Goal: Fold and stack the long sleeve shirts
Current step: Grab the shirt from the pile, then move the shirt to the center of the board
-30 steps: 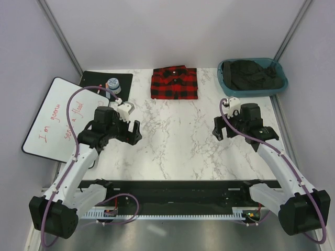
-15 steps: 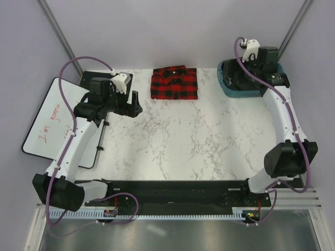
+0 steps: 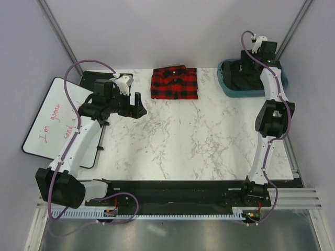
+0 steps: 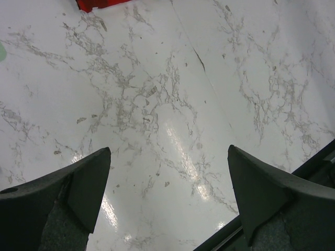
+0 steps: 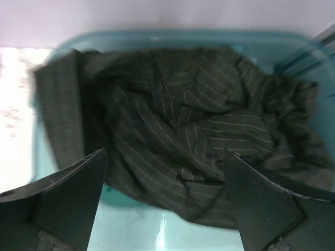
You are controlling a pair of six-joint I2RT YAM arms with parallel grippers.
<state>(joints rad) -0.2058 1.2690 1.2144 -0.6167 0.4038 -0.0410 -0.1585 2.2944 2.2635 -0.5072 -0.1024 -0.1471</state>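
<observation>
The red-and-black plaid shirt (image 3: 175, 83) lies folded at the back middle of the marble table; a red corner of it shows in the left wrist view (image 4: 96, 4). The dark pinstriped shirt (image 5: 193, 141) lies crumpled in the teal tub (image 3: 225, 83); it also shows in the top view (image 3: 246, 79). My right gripper (image 5: 167, 198) is open and empty above the tub, over the shirt, not touching it. In the top view the right gripper (image 3: 254, 64) hangs over the tub's back part. My left gripper (image 4: 167, 193) is open and empty over bare marble, left of the plaid shirt (image 3: 133, 106).
A whiteboard with red writing (image 3: 55, 117) lies at the left edge, beside a black mat (image 3: 94, 78). The table's dark front rail (image 3: 172, 188) runs along the near edge. Grey walls close the back and sides.
My right arm has stretched further back, so its gripper now hangs over the tub's back part. My left gripper has shifted toward the back.
</observation>
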